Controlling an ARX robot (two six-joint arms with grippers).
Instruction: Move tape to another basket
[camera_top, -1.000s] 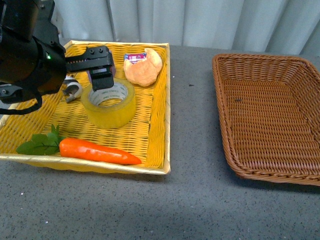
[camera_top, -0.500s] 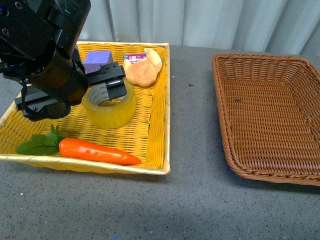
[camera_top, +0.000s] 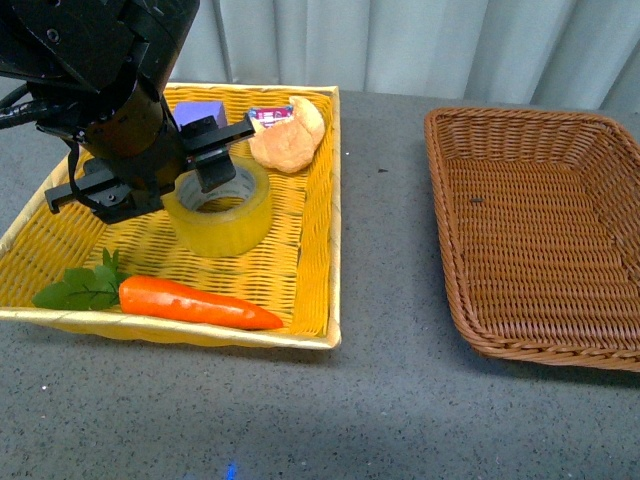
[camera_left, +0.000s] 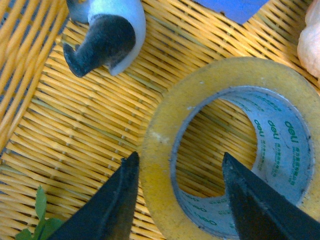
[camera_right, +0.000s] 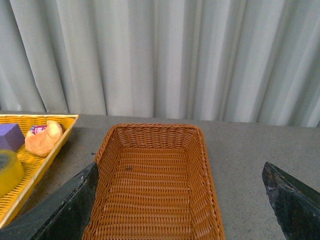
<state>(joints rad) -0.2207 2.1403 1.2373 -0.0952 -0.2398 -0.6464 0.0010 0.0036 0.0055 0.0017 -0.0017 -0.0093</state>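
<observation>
The tape (camera_top: 222, 216), a wide yellowish roll with a white printed core, lies flat in the yellow basket (camera_top: 305, 230). My left gripper (camera_top: 205, 165) is open and low over it. In the left wrist view the gripper (camera_left: 180, 200) straddles the wall of the tape (camera_left: 160, 150), with one finger outside the roll and one inside the hole. The brown wicker basket (camera_top: 540, 230) stands empty at the right. My right gripper (camera_right: 180, 210) is open and empty, held back short of the brown basket (camera_right: 150, 185). The tape's edge (camera_right: 9, 172) also shows in the right wrist view.
The yellow basket also holds a carrot (camera_top: 195, 303) with green leaves (camera_top: 80, 288), a bread roll (camera_top: 288, 135), a purple block (camera_top: 198, 112) and a grey-black clip (camera_left: 107, 37) beside the tape. Grey tabletop (camera_top: 385, 250) lies between the baskets. A curtain (camera_right: 160, 55) hangs behind.
My left arm has swung in over the yellow basket and come down onto the tape, so its fingers now straddle the roll's wall. It now hides the clip in the front view.
</observation>
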